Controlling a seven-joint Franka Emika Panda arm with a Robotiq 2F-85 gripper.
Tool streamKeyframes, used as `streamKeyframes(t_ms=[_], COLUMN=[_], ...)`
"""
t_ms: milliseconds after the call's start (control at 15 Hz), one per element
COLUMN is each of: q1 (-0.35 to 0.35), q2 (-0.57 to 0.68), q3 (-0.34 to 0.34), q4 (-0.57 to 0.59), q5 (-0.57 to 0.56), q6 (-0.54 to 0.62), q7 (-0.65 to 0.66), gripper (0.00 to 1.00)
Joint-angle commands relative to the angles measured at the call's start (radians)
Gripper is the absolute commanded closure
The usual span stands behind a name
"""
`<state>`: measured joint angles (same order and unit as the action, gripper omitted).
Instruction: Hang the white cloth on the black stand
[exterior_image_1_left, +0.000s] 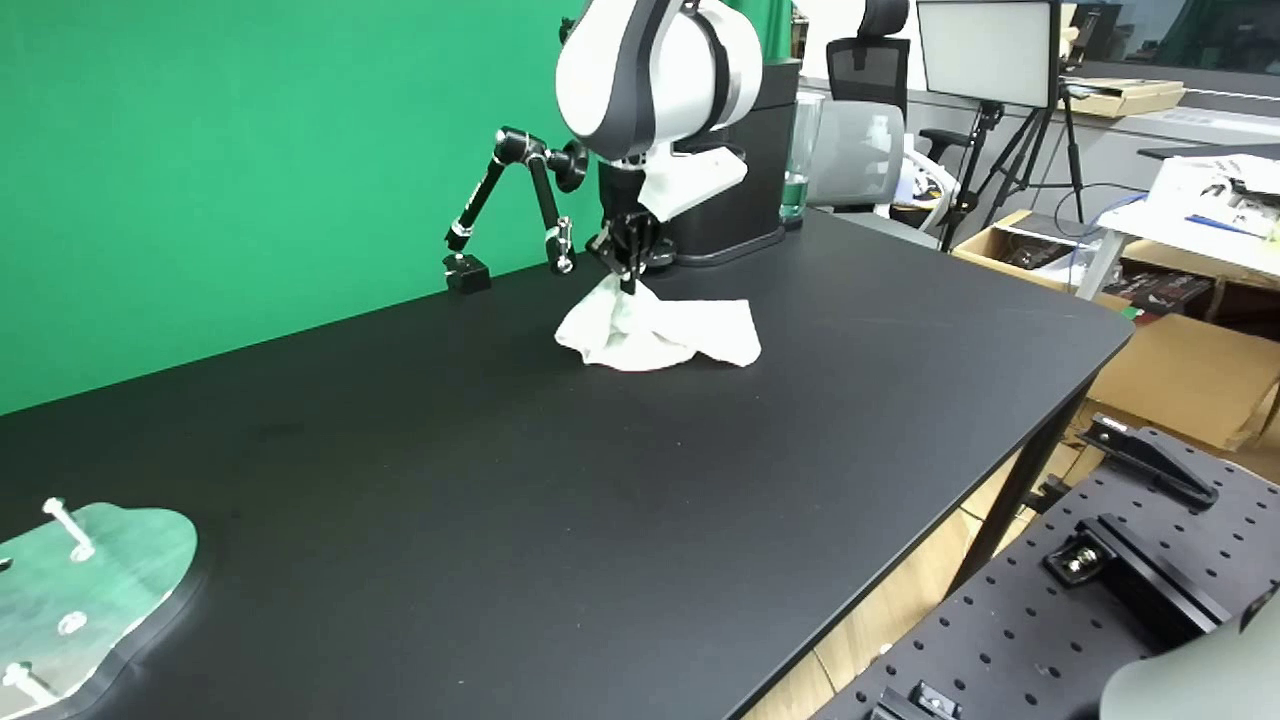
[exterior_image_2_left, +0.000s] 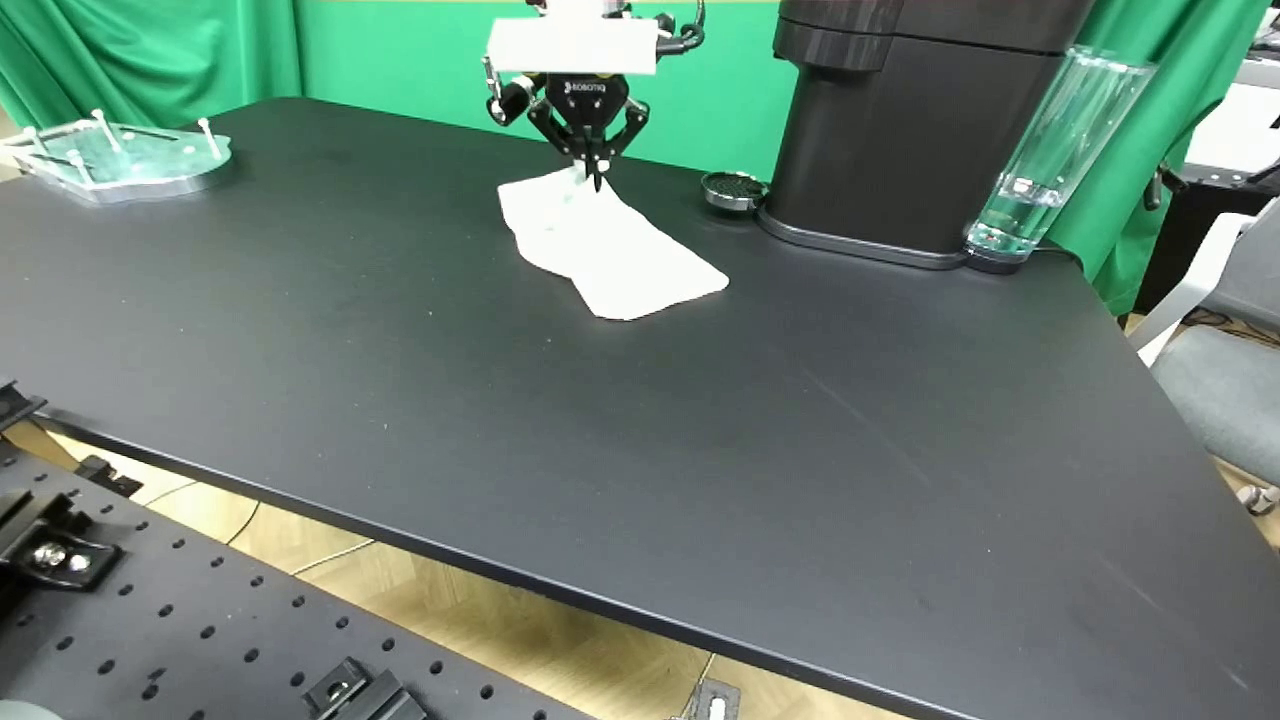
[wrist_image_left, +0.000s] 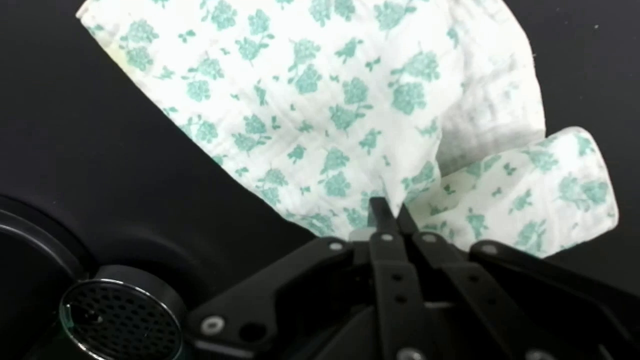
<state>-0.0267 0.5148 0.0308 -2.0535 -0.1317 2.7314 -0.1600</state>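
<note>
The white cloth has a green flower print in the wrist view. It lies loosely spread and partly folded on the black table, also seen in an exterior view. My gripper points down over its back part. The fingertips are shut on a small raised peak of the cloth; the rest lies on the table. A black jointed arm hangs behind the gripper, partly hidden in an exterior view. I cannot tell whether it is the black stand; no other stand shows on the table.
A tall black machine with a clear water tank stands beside the cloth. A round metal cap with a perforated face lies near its foot. A green-topped board with white pegs sits at the table's far end.
</note>
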Motion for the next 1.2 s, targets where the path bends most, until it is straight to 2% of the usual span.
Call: streamKeyframes(t_ms=[0,400,733,1133], q1=[0.024,0.095,0.158,0.18], q2=[-0.091,-0.262,-0.41,-0.496], q3=[-0.005,0.0,0.03,0.082], q4=[-0.043,-0.104,-0.158,-0.185], q5=[0.004,-0.035,-0.086,-0.11], q6=[-0.03,-0.103,-0.163,-0.19], q7=[0.024,0.047,0.072,0.075], gripper=[1.0,1.0,1.0,1.0])
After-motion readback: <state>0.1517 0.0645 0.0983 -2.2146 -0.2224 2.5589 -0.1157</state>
